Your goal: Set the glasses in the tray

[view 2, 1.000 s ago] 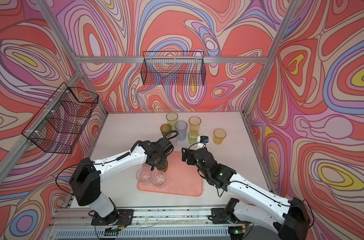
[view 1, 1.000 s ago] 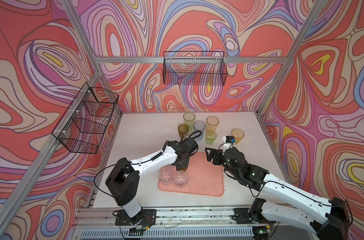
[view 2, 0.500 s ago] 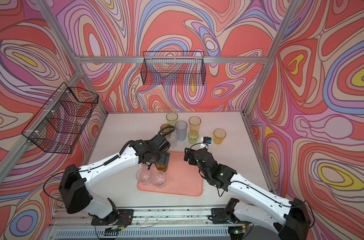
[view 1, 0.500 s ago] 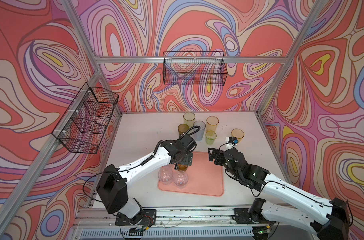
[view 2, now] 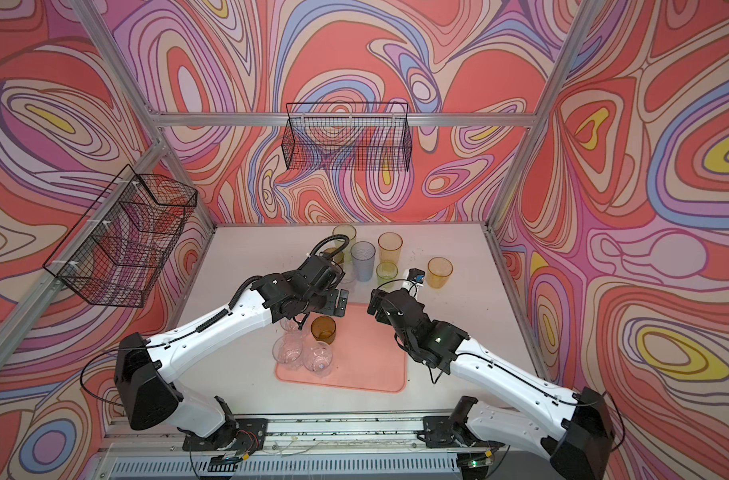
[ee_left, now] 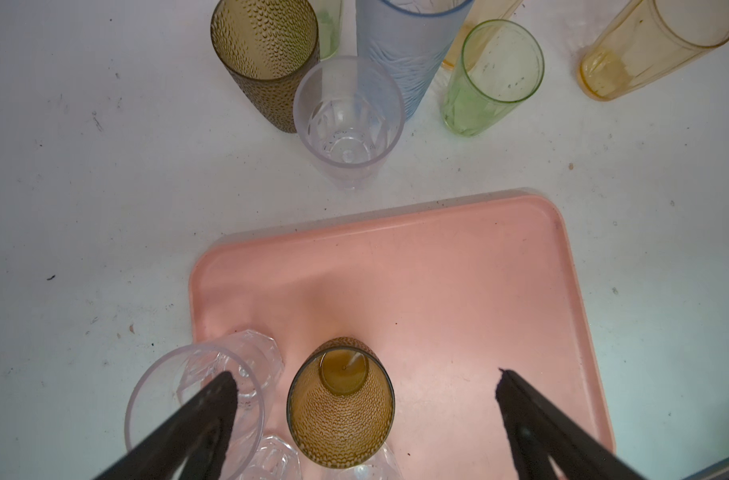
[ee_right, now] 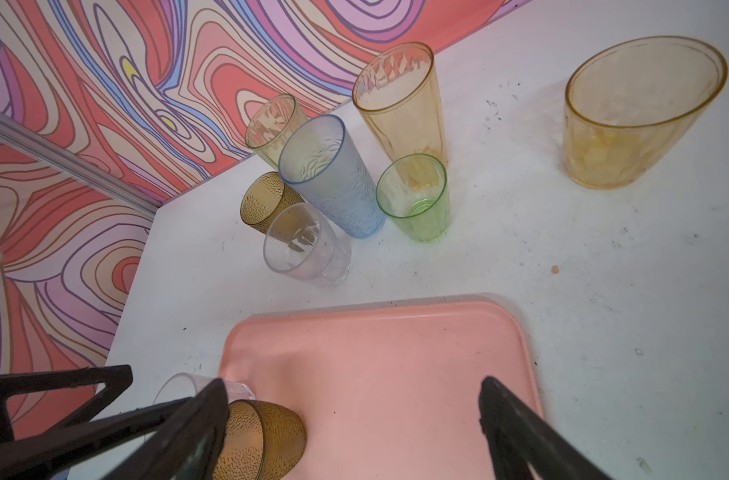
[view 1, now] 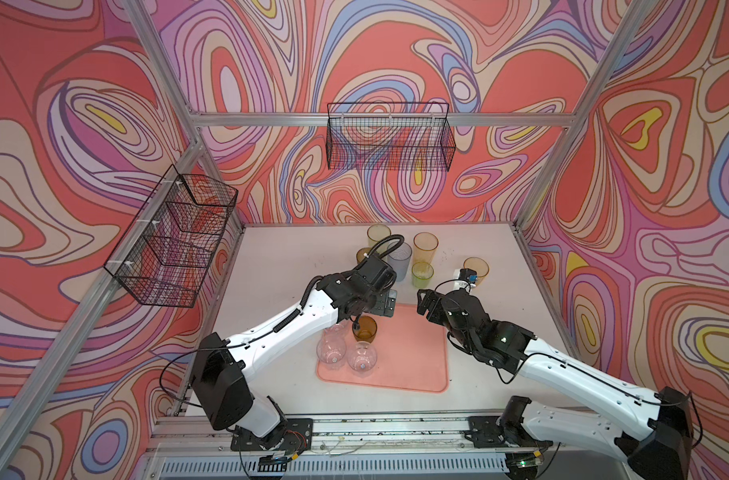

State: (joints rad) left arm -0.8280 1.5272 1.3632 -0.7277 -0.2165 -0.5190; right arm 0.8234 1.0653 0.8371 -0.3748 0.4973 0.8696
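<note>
You have: scuffed white table (view 1: 296,266) | swirl-patterned walls (view 1: 396,50) around table | black wire basket (view 1: 389,141) hung high behind table | partitioned wire basket (view 1: 171,237) hung left of table

Free over the tray (view 1: 412,353) toward its right; crowded at left by brown glass (view 1: 364,329) and clear glasses (view 1: 332,353).

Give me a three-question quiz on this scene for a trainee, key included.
1. True or false: the left gripper grips the brown glass on the tray.
2. How many glasses stand on the table, off the tray?
3. In a top view, the glass standing apart at the right is: A the amber glass, B a red glass, C a black glass.
Key: 1 false, its jaws are open; 2 seven; 3 A.
</note>
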